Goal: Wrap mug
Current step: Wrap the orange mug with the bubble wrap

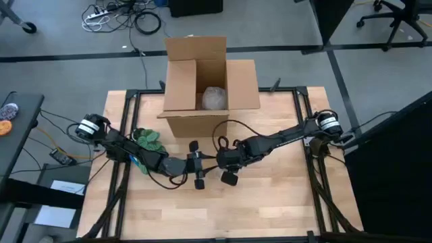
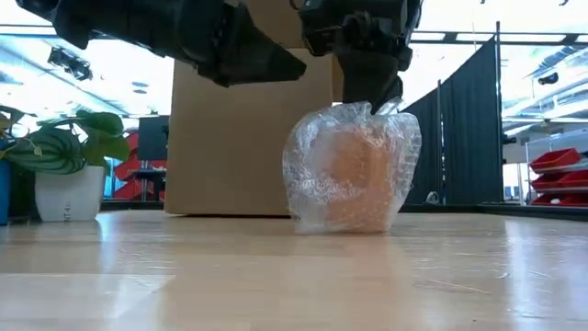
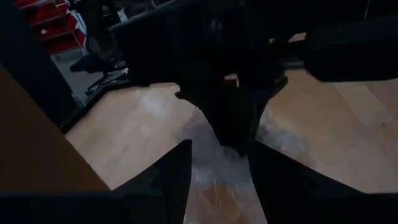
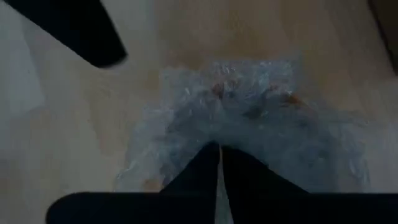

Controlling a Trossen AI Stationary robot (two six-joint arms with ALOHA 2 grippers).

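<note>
An orange mug wrapped in clear bubble wrap [image 2: 352, 170] stands upright on the wooden table [image 2: 276, 276], in front of the cardboard box. My right gripper [image 4: 219, 148] comes down on the top of the bundle and is shut on the wrap. My left gripper [image 3: 219, 152] hovers just to its left, open. Its two fingers point toward the wrap's top and the right gripper's fingers. In the high view both grippers meet at mid-table [image 1: 210, 162] and cover the mug. My right gripper pinches the gathered bubble wrap at the top of the bundle [image 4: 211, 127] between its two fingers, coming from above and pointing down. The wrapped mug stands with its bottom on the table [image 2: 349, 228].
An open cardboard box [image 1: 202, 81] stands at the table's far middle with a wrapped bundle [image 1: 214, 98] inside. A potted plant [image 1: 147, 140] sits at the left. The near half of the table is bare wood.
</note>
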